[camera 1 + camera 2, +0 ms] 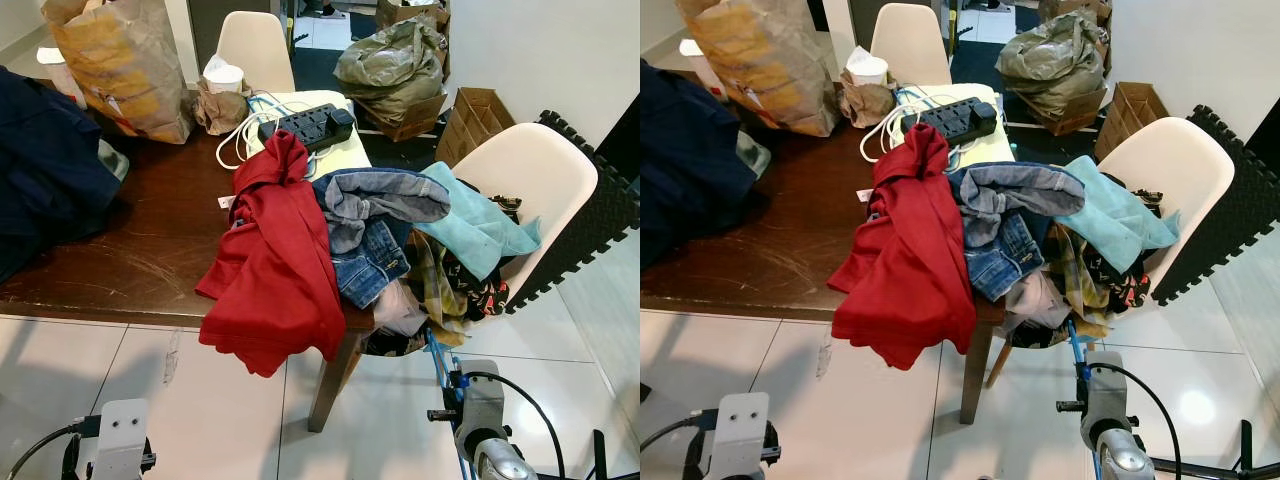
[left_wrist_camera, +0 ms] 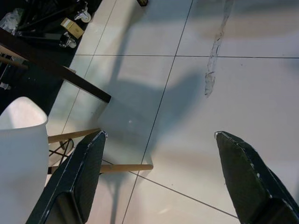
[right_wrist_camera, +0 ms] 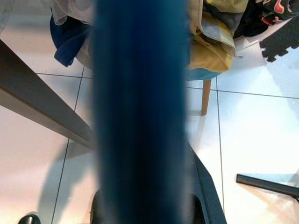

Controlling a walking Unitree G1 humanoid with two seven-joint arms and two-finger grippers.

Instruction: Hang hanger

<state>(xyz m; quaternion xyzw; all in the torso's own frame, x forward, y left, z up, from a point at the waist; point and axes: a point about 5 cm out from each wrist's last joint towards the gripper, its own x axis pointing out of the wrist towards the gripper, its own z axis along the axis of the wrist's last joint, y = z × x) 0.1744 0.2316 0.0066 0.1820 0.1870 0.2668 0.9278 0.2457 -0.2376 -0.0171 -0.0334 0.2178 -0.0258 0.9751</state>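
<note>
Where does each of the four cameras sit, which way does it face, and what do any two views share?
Left eye view: head, looking down at the table piled with clothes; both wrists show.
Right eye view: head, same scene shifted.
Left wrist view: along the open left gripper toward floor tiles.
Right wrist view: on the right gripper, a blurred blue hanger close to the lens.
Shared: the white chair with clothes.

A dark brown wooden table (image 1: 130, 250) stood ahead, with a large brown paper bag (image 1: 120, 65) at its far left and a black power strip (image 1: 305, 123) at its far right. A red garment (image 1: 275, 250) hung over its near right corner, beside denim jeans (image 1: 375, 225). A white plastic chair (image 1: 535, 175) stood to the right, piled with clothes.
</note>
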